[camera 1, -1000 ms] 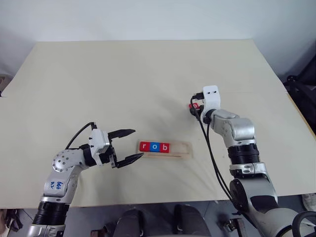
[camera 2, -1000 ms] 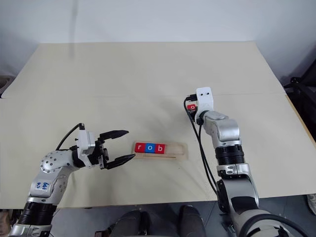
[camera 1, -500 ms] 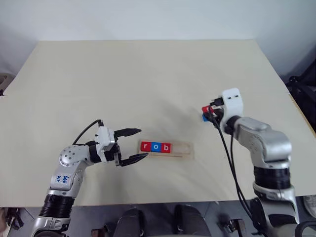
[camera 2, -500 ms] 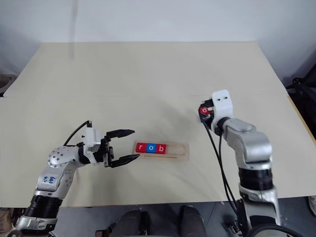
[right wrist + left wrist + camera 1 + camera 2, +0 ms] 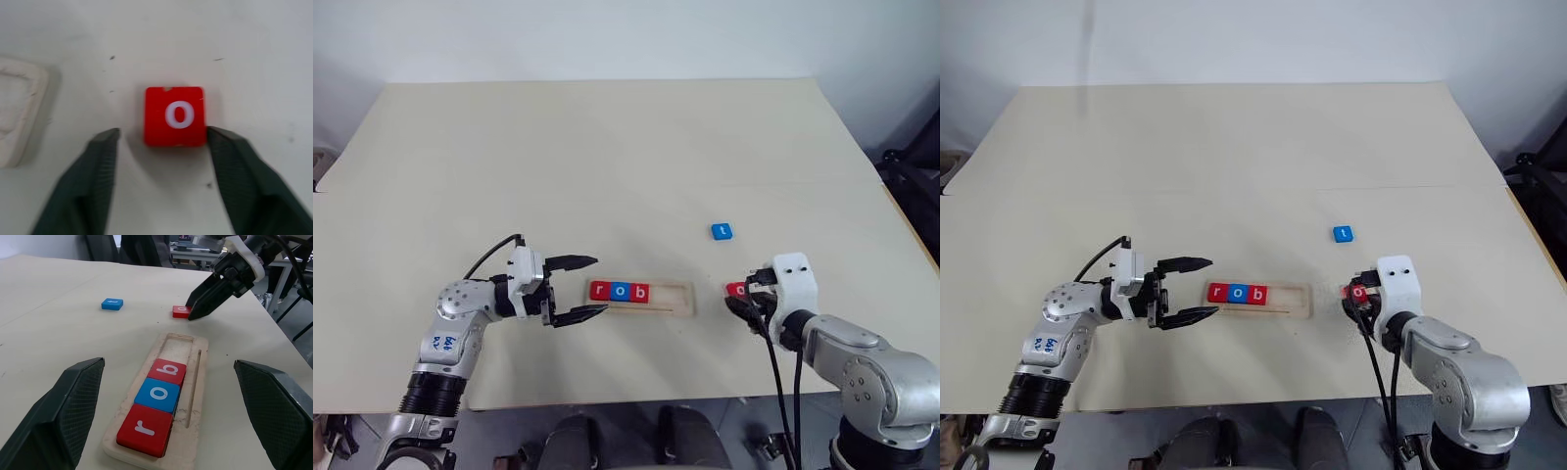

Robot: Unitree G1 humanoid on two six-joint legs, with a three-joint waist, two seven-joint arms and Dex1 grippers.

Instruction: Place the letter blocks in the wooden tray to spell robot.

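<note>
The wooden tray [image 5: 674,297] lies near the table's front edge with the red r [image 5: 599,291], blue o [image 5: 620,291] and red b [image 5: 640,292] in its left part; its right part is bare. A red o block [image 5: 174,116] lies flat on the table just right of the tray. My right gripper [image 5: 163,131] is open astride it, one finger [image 5: 100,161] standing off its side. The blue t block [image 5: 722,231] sits alone farther back. My left gripper [image 5: 601,284] hangs open and level at the tray's left end, holding nothing.
The pale tabletop [image 5: 558,166] spreads wide behind and to the left of the tray. Its front edge runs close below both grippers. Dark equipment [image 5: 911,186] stands past the table's right edge.
My right gripper pulled back toward the front edge with the red o, set it on the table right of the tray and opened. The blue t came into view. The left gripper hardly moved.
</note>
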